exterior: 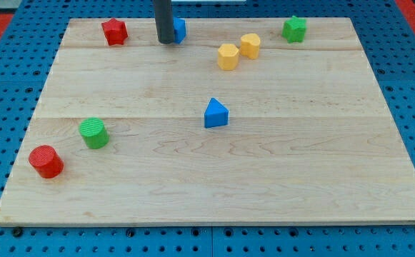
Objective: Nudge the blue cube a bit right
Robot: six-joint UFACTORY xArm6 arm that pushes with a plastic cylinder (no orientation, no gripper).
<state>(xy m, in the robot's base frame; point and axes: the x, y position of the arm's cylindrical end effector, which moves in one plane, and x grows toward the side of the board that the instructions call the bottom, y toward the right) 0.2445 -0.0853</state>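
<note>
The blue cube [179, 29] sits near the board's top edge, left of centre, and is partly hidden behind my rod. My tip [166, 41] rests on the board right against the cube's left side. A blue triangular block [216, 113] lies near the middle of the board.
A red star-like block [114, 31] lies at the top left. Two yellow blocks [228, 56] [250, 45] sit right of the cube. A green block [294, 28] is at the top right. A green cylinder [93, 133] and a red cylinder [46, 160] are at the lower left.
</note>
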